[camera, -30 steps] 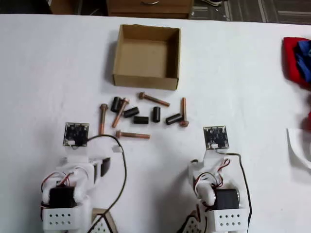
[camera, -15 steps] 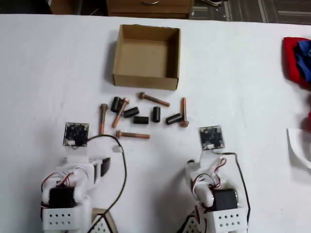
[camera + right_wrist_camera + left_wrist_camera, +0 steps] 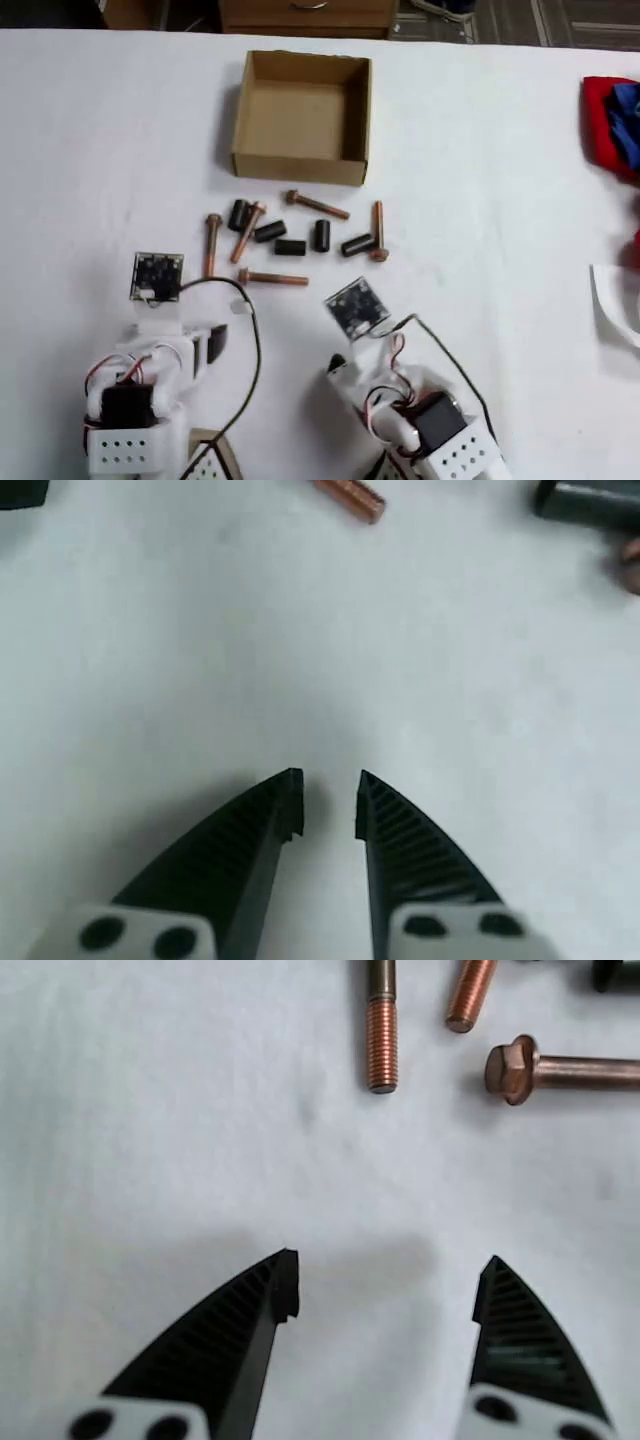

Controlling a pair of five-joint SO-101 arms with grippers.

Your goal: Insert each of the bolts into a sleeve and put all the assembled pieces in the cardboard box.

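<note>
Copper bolts [image 3: 381, 1050] clear ahead of left fingers [image 3: 240, 1345] (spread wide, empty), right fingers [image 3: 240, 855] narrowly parted, empty

Tally on the white surface [image 3: 520, 150]: five copper-coloured bolts [image 3: 273, 278], lying loose. Five short black sleeves [image 3: 290, 247], scattered among them. One cardboard box [image 3: 300, 168], open-topped. Two arms, a left arm [image 3: 130, 400] and a right arm [image 3: 425, 425]. One red cloth [image 3: 605, 125] at the right edge.
</note>
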